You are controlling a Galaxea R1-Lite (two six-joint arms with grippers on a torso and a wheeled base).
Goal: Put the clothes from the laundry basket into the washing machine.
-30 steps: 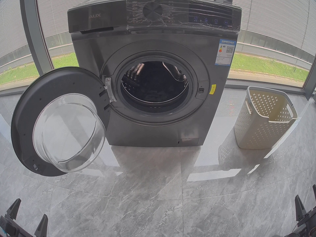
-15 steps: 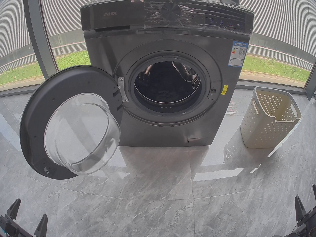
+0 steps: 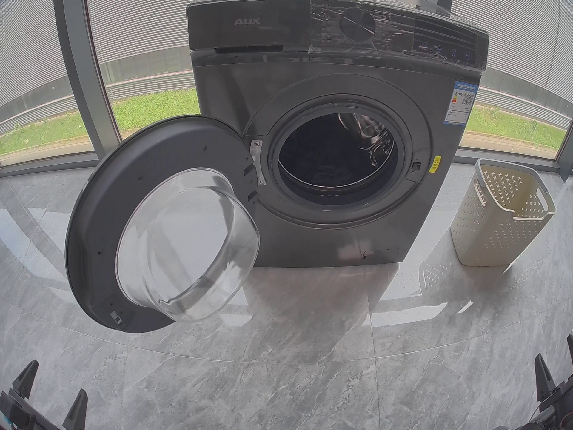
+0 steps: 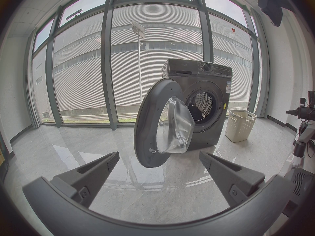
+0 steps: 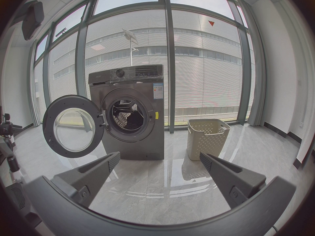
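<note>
Head view: found left end effector [image 3: 54, 383] at bottom left and right end effector [image 3: 556, 359] at bottom right, low over marbled floor [image 3: 298, 383], both spread. Saw grey metal washing machine [image 3: 334, 79] at upper centre, glass-bowled door [image 3: 95, 222] swung open, and cream perforated laundry basket [image 3: 507, 228] at right. Wrist views: saw black wedge fingers [image 4: 88, 174] wide apart, facing machine.

Washing machine [image 3: 340, 85] stands before the windows [image 3: 149, 43], door [image 3: 161, 228] open to its left (robot's left); laundry basket [image 3: 504, 213] on floor [image 3: 298, 359], right.
</note>
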